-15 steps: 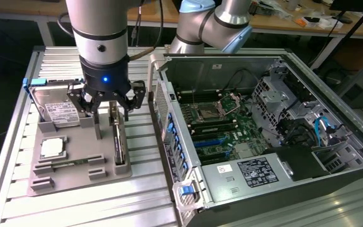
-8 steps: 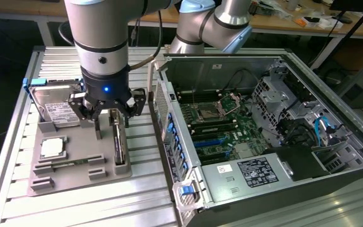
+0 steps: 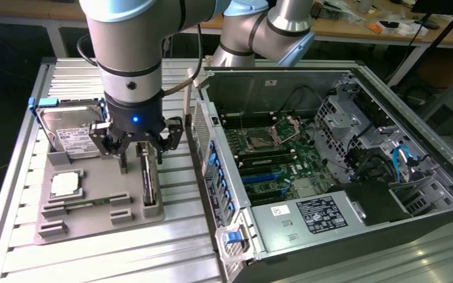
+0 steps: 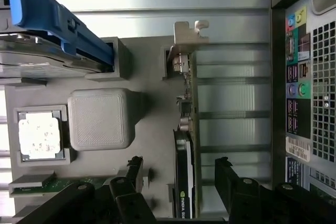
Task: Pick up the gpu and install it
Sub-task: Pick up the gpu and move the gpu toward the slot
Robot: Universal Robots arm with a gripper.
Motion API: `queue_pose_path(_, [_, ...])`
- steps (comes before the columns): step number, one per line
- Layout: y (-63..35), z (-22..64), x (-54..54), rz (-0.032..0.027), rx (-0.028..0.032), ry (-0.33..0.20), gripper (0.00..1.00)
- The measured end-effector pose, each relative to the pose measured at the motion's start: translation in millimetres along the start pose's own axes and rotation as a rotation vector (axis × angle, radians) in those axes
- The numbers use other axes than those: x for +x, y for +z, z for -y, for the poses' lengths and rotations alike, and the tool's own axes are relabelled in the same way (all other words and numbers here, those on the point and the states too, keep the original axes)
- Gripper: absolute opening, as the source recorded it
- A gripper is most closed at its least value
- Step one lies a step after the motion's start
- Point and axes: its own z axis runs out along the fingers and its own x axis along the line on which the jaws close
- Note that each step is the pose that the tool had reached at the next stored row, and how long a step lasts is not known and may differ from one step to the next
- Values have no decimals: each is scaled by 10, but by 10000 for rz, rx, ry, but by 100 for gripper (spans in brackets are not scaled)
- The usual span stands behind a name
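Observation:
The gpu (image 3: 149, 184) is a thin dark card standing on its edge in a slot of the grey holder tray (image 3: 92, 221). In the wrist view the gpu (image 4: 186, 145) is edge-on, its silver bracket (image 4: 187, 31) at the far end. My gripper (image 3: 138, 154) hangs just above the card, open. One finger (image 4: 134, 173) stands on each side of the card, the other finger (image 4: 226, 178) toward the computer case, and neither touches it. In that view my gripper (image 4: 178, 162) holds nothing.
On the same tray sit a silver hard drive (image 3: 73, 132) in a blue frame (image 4: 52, 19), a square CPU chip (image 4: 39, 136), a raised grey block (image 4: 100, 119) and a memory stick (image 3: 85, 204). The open computer case (image 3: 329, 177) stands close at the exterior view's right.

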Motion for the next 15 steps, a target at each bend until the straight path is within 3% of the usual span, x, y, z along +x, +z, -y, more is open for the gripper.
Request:
queue_pose_path(6, [75, 13, -11, 0, 0, 1, 66])
queue_pose_path(15, [79, 15, -11, -1, 1, 0, 65])
